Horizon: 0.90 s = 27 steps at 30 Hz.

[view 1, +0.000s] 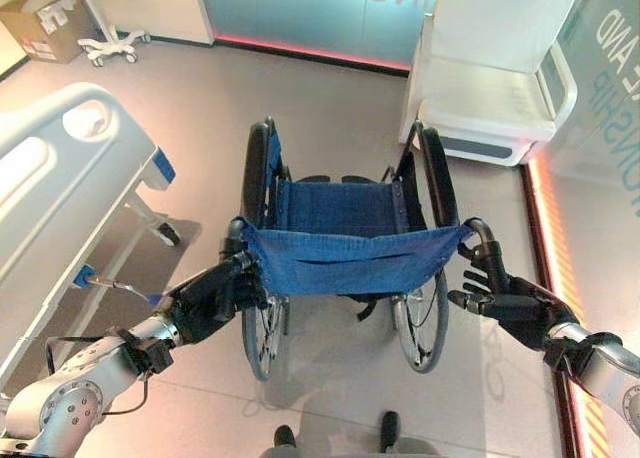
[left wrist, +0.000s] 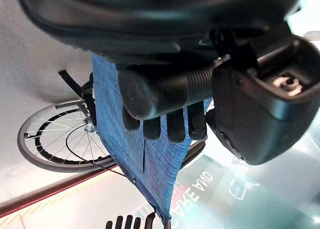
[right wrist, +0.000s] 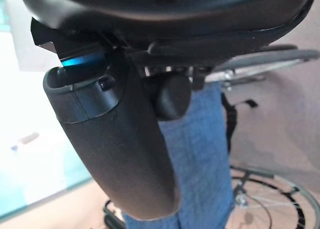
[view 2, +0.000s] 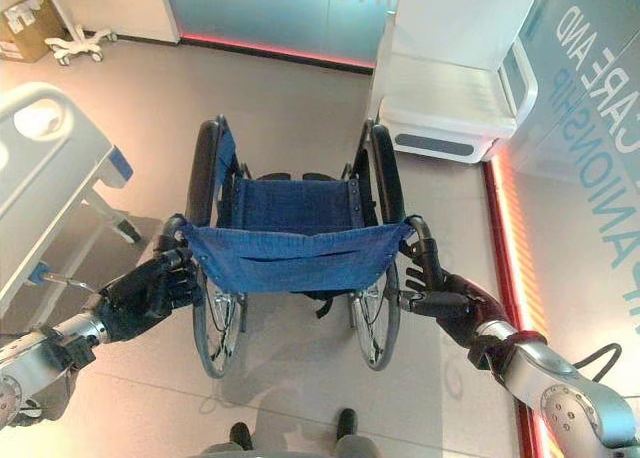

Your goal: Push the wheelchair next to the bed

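Standing square on the grey floor (view 1: pixel 330 108) in the middle of the eye views, the wheelchair (view 1: pixel 340 240) faces away from the robot, its blue fabric back sling (view 2: pixel 295 256) stretched between two black push handles and its blue seat showing just beyond, flanked by black armrests and spoked wheels. The left hand (view 1: pixel 215 296) is at the left push handle (left wrist: pixel 165 91); in the left wrist view its fingers (left wrist: pixel 167 125) curl around the ribbed black grip, clamped on it, with the blue sling hanging right behind them. The right hand (view 2: pixel 445 303) sits at the right push handle (view 2: pixel 420 240), where the curved black grip rises just above it; in the head views its fingers are spread and fairly straight beside the handle rather than wrapped around it. In the right wrist view the rounded end of the handle (right wrist: pixel 172 95) shows tucked against the hand's dark bulk, with the blue sling beyond. The bed (view 1: pixel 70 183), white with a moulded side rail and blue corner fittings, stands at the left side of the scene, near the wheelchair's left wheel but apart from it. A white padded chair (view 1: pixel 495 88) stands ahead on the right, close to the wheelchair's right armrest. A cardboard box (view 1: pixel 45 23) and a white wheeled stand base (view 1: pixel 112 46) sit at the far left, well apart from the wheelchair.
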Motion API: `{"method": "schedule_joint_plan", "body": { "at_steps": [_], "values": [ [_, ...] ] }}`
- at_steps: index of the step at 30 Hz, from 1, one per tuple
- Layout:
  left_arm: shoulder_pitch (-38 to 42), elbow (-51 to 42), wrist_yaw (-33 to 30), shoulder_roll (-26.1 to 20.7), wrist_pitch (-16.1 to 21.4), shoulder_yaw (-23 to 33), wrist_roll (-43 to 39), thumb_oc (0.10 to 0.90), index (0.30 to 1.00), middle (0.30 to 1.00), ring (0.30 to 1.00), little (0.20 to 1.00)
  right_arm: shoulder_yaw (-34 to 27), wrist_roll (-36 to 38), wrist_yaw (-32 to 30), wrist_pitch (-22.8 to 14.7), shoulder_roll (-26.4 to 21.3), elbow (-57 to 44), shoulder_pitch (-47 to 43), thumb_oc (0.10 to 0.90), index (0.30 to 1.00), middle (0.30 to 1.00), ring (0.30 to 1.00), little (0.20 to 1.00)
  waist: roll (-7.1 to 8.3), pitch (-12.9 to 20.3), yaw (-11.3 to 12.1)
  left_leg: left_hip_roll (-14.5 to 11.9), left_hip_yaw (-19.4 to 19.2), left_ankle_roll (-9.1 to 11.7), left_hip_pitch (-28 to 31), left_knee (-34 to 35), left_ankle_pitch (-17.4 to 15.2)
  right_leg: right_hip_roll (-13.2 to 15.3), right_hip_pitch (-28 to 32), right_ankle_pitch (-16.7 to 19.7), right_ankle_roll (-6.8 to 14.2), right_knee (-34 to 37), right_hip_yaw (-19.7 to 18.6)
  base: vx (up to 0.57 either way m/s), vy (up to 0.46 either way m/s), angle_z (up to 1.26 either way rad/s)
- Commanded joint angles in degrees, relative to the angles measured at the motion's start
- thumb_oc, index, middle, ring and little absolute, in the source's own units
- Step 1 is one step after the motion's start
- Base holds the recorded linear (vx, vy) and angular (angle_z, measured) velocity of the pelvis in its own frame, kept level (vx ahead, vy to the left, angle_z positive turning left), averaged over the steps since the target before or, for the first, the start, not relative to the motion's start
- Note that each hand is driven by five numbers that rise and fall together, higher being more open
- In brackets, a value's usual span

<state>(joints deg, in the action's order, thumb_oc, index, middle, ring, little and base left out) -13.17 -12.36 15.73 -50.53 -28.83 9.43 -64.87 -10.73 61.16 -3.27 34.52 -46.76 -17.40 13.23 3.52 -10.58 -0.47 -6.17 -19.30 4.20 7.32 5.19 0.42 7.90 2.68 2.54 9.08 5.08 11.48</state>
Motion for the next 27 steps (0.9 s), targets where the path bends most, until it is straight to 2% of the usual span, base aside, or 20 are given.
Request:
{"method": "schedule_joint_plan", "body": {
  "at_steps": [1,17,27],
  "values": [
    [9.65,-2.29,3.55,-1.37,5.83,-1.40,-2.10,0.400,0.300,0.300,0.300,0.300,-1.03,-0.90,-0.52,-1.79,-5.53,0.90,-6.67,0.800,0.900,0.900,0.900,0.900,-2.65,2.14,0.00,-1.18,2.49,0.58,-1.27,-1.15,0.67,1.89,1.50,-3.57,0.57,-5.78,3.62,0.00,0.000,0.00],
    [13.29,0.66,5.11,-3.35,4.16,-3.71,-2.74,0.400,0.300,0.300,0.300,0.300,3.37,-1.92,-1.74,0.55,-10.76,6.83,-15.40,0.800,0.900,0.900,0.900,0.900,-2.42,2.35,1.89,-0.83,4.31,0.70,-0.89,-0.71,0.49,1.68,2.74,-3.74,0.32,-5.28,4.94,0.00,0.000,0.00],
    [14.02,2.46,6.89,-4.69,2.98,-3.37,-2.83,0.400,0.300,0.300,0.300,0.300,1.81,-5.76,1.51,4.89,-15.54,10.32,-17.17,0.800,0.900,0.900,0.900,0.900,-1.90,2.82,2.35,-0.58,4.73,0.50,-0.25,-0.37,0.18,1.23,3.27,-3.99,0.14,-5.29,5.08,0.01,-0.005,0.03]
  ]
}}
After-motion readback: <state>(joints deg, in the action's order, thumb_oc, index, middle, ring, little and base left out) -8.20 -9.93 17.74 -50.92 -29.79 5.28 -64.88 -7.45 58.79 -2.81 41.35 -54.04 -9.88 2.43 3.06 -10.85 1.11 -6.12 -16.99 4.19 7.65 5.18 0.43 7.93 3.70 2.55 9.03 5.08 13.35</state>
